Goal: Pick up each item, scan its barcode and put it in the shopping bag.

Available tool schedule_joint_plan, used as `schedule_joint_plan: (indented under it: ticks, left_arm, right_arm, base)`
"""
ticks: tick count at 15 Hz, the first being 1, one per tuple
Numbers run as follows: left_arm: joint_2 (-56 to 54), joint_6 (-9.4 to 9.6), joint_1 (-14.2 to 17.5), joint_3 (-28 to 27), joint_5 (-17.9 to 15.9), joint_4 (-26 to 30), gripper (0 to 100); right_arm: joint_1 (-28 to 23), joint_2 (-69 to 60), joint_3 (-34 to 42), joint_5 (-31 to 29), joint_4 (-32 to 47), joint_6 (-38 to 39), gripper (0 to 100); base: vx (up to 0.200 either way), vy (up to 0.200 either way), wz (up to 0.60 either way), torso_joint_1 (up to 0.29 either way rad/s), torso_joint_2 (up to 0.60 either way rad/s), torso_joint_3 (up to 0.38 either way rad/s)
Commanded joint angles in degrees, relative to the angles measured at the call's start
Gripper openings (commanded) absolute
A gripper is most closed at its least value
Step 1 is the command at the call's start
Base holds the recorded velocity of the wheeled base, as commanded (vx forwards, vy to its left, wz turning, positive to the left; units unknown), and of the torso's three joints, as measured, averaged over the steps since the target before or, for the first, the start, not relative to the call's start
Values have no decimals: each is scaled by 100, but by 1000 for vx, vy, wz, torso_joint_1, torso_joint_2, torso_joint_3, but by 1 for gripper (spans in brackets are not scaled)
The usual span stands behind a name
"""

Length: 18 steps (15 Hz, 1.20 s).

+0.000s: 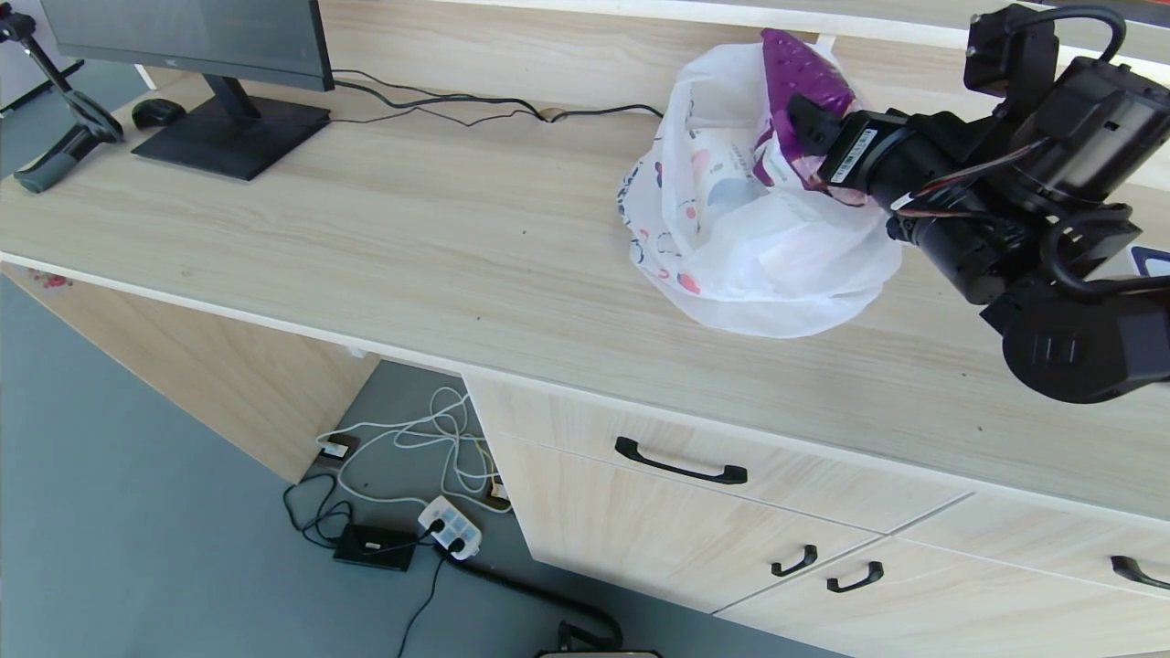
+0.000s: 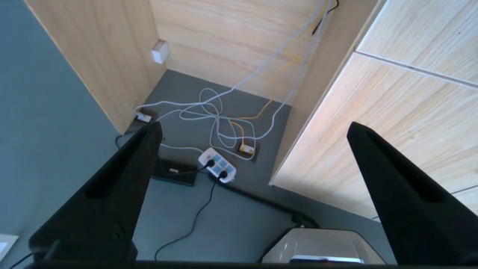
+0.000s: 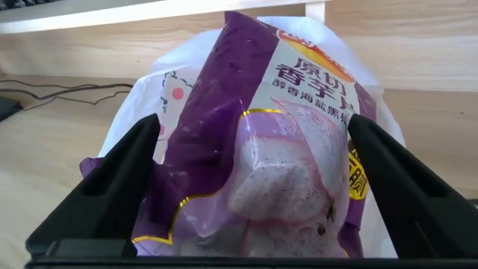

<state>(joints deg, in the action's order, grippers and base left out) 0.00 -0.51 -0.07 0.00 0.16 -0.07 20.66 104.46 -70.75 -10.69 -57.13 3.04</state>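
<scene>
A purple snack packet (image 1: 803,75) stands upright in the mouth of the white printed shopping bag (image 1: 731,238) at the right of the wooden counter (image 1: 411,238). My right gripper (image 1: 797,128) comes in from the right and is open around the packet. In the right wrist view the packet (image 3: 276,149) sits between the two black fingers (image 3: 119,187), with the shopping bag (image 3: 168,93) behind it. My left gripper (image 2: 254,131) is open and holds nothing, hanging low beside the counter's cabinet above the floor.
A monitor (image 1: 183,37) on its stand, a mouse (image 1: 157,111) and a barcode scanner on a holder (image 1: 64,137) are at the counter's far left. Cables run along the back. Drawers (image 1: 681,471) face me below; a power strip (image 2: 218,166) lies on the floor.
</scene>
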Motion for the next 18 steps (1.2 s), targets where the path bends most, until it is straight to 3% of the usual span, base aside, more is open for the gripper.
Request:
schedule_joint_plan:
  ticks: [1,13,15,17,18]
  left_arm:
    - [0,-2,-1,0,2,-1,100]
    - [0,-2,-1,0,2,-1,100]
    - [0,-2,-1,0,2,-1,100]
    - [0,-2,-1,0,2,-1,100]
    - [0,7,-1,0,2,7,100]
  right_arm:
    - [140,-180,18,6,0,4,100]
    - [272,-594,202,6,-132,-84,100]
    - [685,-1068,870,-3,-510,-172,100]
    - [1098,-1763,1987,-30,-765,-356,100]
    - [1230,-2369,2936,-30,-783,-514,100]
  base:
    - [0,0,0,0,0,0]
    - [0,0,0,0,0,0]
    - [0,0,0,0,0,0]
    - [0,0,0,0,0,0]
    - [0,0,0,0,0,0]
